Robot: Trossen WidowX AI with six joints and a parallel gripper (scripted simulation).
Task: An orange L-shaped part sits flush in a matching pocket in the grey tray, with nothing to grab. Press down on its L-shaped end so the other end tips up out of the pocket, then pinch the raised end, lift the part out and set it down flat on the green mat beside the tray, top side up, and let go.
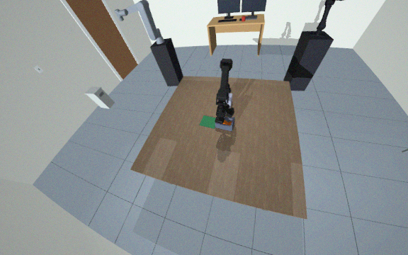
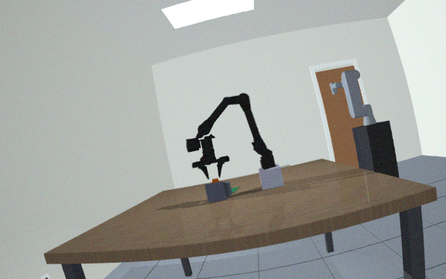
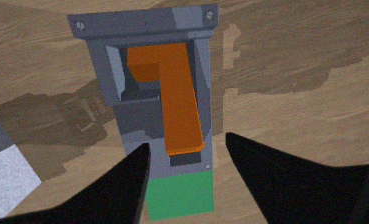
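Observation:
The orange part (image 1: 227, 122) (image 2: 215, 180) (image 3: 177, 100) is tilted in the grey tray (image 1: 224, 127) (image 2: 215, 193) (image 3: 135, 25). In the wrist view its L-shaped end sits down in the pocket at the top, and its straight end is raised, toward the green mat (image 1: 207, 122) (image 2: 235, 190) (image 3: 180, 196). My gripper (image 2: 214, 177) (image 3: 188, 143) is open and empty, fingers pointing down. In the exterior view its fingertips are just above the part; in the wrist view one fingertip shows on each side of the raised end. The top view does not show the fingertips clearly.
The wooden table (image 1: 261, 149) (image 2: 246, 225) carries the tray, which stands against the mat's edge. The arm's pale base block (image 2: 271, 178) (image 3: 7, 182) stands behind the tray. A desk with monitors and two other arms on black pedestals are farther off.

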